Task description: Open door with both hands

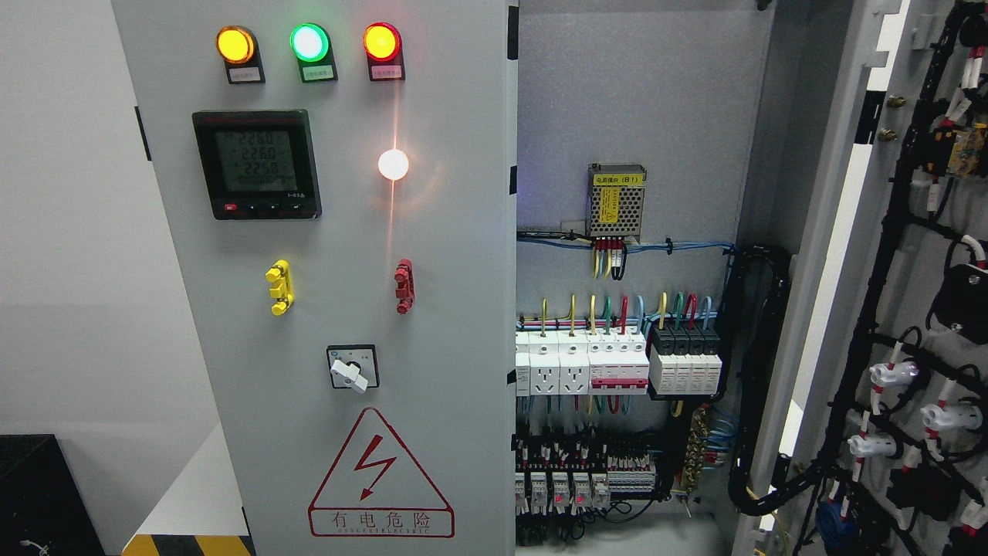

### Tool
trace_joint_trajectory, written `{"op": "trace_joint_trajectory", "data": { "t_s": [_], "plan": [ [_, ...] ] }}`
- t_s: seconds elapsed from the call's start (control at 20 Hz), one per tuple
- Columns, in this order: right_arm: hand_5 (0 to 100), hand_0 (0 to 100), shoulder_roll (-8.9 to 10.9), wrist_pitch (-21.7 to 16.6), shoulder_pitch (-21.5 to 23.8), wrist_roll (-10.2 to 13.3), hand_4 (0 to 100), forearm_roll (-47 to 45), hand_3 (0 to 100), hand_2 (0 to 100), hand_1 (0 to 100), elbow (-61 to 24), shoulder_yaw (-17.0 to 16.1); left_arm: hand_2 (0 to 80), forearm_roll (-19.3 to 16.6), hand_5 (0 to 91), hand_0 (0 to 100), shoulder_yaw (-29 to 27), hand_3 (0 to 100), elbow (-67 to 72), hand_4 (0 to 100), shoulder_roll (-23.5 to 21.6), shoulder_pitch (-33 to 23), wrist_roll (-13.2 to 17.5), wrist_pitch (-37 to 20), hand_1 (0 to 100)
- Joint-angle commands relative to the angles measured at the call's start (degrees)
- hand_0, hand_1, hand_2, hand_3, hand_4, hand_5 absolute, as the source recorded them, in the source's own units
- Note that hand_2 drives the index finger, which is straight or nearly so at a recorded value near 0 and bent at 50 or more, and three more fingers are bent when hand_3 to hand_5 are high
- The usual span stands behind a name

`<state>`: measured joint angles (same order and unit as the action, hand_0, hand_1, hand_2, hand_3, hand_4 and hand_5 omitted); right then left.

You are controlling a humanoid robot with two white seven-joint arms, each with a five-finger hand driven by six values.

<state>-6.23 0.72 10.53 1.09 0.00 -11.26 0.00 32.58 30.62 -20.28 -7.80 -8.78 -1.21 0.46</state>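
Observation:
A grey electrical cabinet fills the head view. Its left door (455, 324) stands closed and carries three indicator lamps, a digital meter (256, 164), a white lamp, a yellow and a red handle-like part, a rotary switch (352, 369) and a red warning triangle. The right door (864, 309) is swung wide open to the right, showing its inner side with black cable looms and white lamp backs. The cabinet interior (633, 100) is exposed, with a power supply (616, 201), breakers and terminal rows. Neither of my hands nor arms shows.
A white wall lies to the left. A black box (38, 494) stands at the lower left. A yellow-black striped edge (185, 545) shows at the bottom by the cabinet foot.

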Motion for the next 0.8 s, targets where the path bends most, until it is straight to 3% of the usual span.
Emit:
{"op": "trace_joint_trajectory", "data": {
  "t_s": [0.0,0.1,0.35,0.5,0.75],
  "plan": [
    [0,19,1.04,0.0,7.4,0.2,0,1.3,0,0,0,-27.1,0.0,0.0,-13.7,0.0,0,-13.1,0,9.3,0,5.7,0.3,0.0,0.1,0],
    [0,19,1.04,0.0,10.5,0.1,0,1.3,0,0,0,-34.0,0.7,0.0,-19.3,0.0,0,-17.3,0,9.7,0,6.4,0.3,0.0,0.1,0],
    [0,19,1.74,-0.7,13.5,0.2,0,1.3,0,0,0,-46.6,2.0,0.0,-30.7,0.0,0,-27.7,0,9.8,0,7.7,0.3,0.0,0.1,0],
    [0,19,2.97,-3.1,16.7,0.1,0,1.3,0,0,0,-55.1,3.7,0.0,-32.7,0.0,0,-31.3,0,9.8,0,7.7,0.3,0.0,0.1,0],
    [0,19,3.59,-5.5,21.4,0.2,0,1.2,0,0,0,-68.4,4.5,0.0,-32.5,0.0,0,-31.7,0,9.9,0,7.7,0.5,0.0,0.1,0]
  ]
}}
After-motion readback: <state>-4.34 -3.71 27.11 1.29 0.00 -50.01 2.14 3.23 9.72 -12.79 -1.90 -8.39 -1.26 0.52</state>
